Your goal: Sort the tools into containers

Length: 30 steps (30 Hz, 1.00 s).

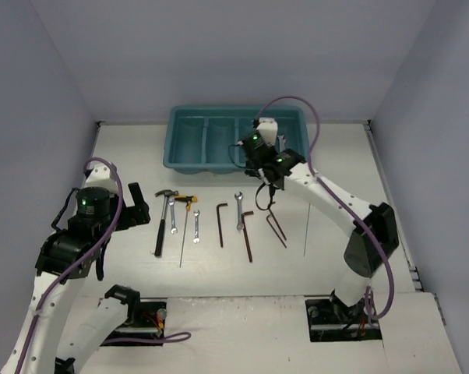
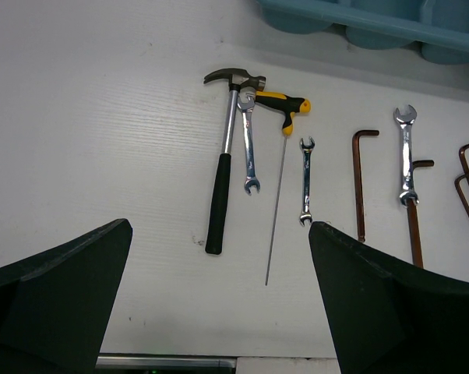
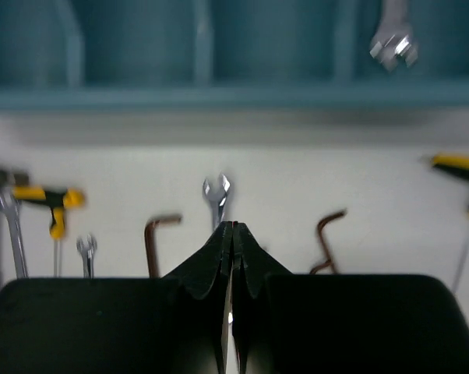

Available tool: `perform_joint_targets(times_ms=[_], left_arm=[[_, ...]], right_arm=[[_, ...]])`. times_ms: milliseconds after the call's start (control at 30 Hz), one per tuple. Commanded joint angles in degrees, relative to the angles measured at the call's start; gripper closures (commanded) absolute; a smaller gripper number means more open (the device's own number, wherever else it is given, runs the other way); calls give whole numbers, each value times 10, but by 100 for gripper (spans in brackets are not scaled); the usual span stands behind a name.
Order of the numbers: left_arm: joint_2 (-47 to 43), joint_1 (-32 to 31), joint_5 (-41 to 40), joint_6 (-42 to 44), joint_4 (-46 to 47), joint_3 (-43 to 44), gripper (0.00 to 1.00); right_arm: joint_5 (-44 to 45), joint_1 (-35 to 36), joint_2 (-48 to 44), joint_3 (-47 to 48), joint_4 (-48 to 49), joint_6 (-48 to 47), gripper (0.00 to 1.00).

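Only the right wrist view shows the right tool (image 3: 232, 227) closed tight, empty; left tool (image 2: 219, 231) gapes wide.

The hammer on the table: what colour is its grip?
Black, below a bare steel shaft and head. The hammer shows best in the left wrist view.

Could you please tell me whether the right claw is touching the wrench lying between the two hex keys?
Apart. The top external view shows bare table between the right claw and the wrench.
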Motion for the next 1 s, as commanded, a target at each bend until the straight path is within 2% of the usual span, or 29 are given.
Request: perform_joint_targets(times_ms=[0,67,167,233,333,400,467,633,767,967], left_arm=[[5,-4,20,9,19,9,3],[7,-4,27,16,18,8,3],[8,-4,31,17,15,12,3],[8,-4,33,13,6,22,3],[6,-4,34,12,5,20,3],[7,-4,29,11,4,18,3],[10,-4,30,5,0,19,3],[6,-4,32,-4,-3,21,2],[2,-4,27,-5,-10,24,3],[-9,-4,28,-5,-13,18,3]], right_arm=[[53,-90,-21,90,4,-158,100],[32,-138,9,130,6,-195,100],[-61,-186,38,167,5,-221,100],[-108,-173,27,142,6,-212,100],[-108,-99,28,106,5,-197,98],[-127,-73,45,78,6,-121,85],[-128,-48,63,62,7,-54,79],[-97,5,96,42,6,51,57],[-89,12,121,20,6,109,57],[-101,12,165,15,5,126,60]])
